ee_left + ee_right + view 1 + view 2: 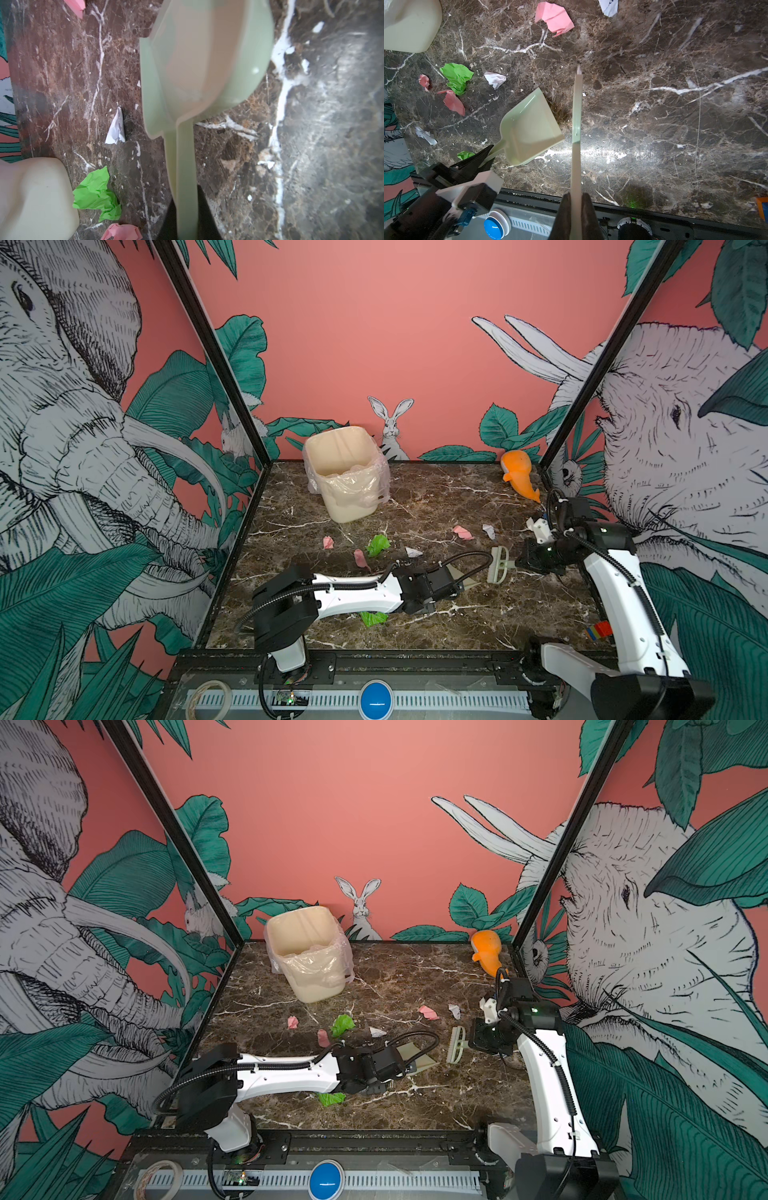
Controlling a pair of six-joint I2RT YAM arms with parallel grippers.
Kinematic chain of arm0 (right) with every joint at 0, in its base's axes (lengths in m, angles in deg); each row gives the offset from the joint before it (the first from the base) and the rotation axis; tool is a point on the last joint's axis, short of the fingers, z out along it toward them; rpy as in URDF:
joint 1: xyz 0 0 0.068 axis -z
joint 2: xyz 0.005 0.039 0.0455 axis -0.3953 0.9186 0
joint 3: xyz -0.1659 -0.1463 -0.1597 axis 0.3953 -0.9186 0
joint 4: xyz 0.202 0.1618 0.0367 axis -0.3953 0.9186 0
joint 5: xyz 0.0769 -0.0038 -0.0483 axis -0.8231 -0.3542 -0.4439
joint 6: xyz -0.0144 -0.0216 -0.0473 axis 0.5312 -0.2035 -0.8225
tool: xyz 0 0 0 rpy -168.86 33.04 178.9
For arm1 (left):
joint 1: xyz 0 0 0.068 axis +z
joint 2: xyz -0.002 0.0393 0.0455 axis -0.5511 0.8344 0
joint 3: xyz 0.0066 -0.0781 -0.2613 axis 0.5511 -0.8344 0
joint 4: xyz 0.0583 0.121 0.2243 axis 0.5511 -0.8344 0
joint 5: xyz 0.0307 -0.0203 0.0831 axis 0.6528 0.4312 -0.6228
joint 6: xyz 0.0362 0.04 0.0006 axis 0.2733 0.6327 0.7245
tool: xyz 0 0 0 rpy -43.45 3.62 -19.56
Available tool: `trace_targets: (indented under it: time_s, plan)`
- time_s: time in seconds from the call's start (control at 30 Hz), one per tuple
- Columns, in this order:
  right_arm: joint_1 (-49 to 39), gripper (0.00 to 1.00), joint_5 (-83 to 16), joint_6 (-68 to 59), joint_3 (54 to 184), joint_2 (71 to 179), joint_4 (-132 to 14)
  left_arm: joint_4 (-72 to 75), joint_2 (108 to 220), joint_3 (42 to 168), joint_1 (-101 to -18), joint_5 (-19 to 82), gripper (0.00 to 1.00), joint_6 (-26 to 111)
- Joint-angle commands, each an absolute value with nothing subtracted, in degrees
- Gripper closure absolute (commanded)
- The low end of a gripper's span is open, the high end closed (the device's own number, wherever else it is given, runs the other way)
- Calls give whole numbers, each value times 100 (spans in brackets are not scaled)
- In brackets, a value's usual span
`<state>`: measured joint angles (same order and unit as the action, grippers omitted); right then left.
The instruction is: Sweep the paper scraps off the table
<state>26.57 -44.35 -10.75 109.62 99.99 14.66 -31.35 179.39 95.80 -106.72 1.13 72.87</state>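
Several paper scraps lie across the middle of the table (519,614): a green one (378,544), pink ones (328,542) (462,532) and white ones (413,552) (489,530). Another green scrap (373,618) sits under my left arm. My left gripper (185,218) is shut on the handle of the pale green dustpan (207,62), whose pan rests low on the table (461,576). My right gripper (576,207) is shut on the brush (576,124), which stands just right of the dustpan (498,565).
A cream bin (345,472) with a plastic liner leans at the back left. An orange toy (519,477) lies in the back right corner. A small coloured cube (598,630) sits by the right arm's base. Black frame posts edge the table.
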Motion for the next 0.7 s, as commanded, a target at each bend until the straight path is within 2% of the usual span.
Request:
trace_targets:
  time_s: [0.0, 0.13, 0.37, 0.67]
  plan:
    - [2705, 100, -4412, -1055, 10977, 9952, 1506, -3065, 18010, 9546, -10716, 363, 99, 7069]
    - [2715, 100, -4444, -1038, 10953, 9961, 1467, -3197, 18130, 9629, -10744, 548, 94, 6951]
    - [2715, 100, -4509, -985, 10924, 9988, 1409, -3373, 18144, 9631, -10752, 902, 77, 6831]
    - [2724, 100, -4535, -976, 10942, 9972, 1427, -3277, 17880, 9453, -10754, 1391, 63, 6818]
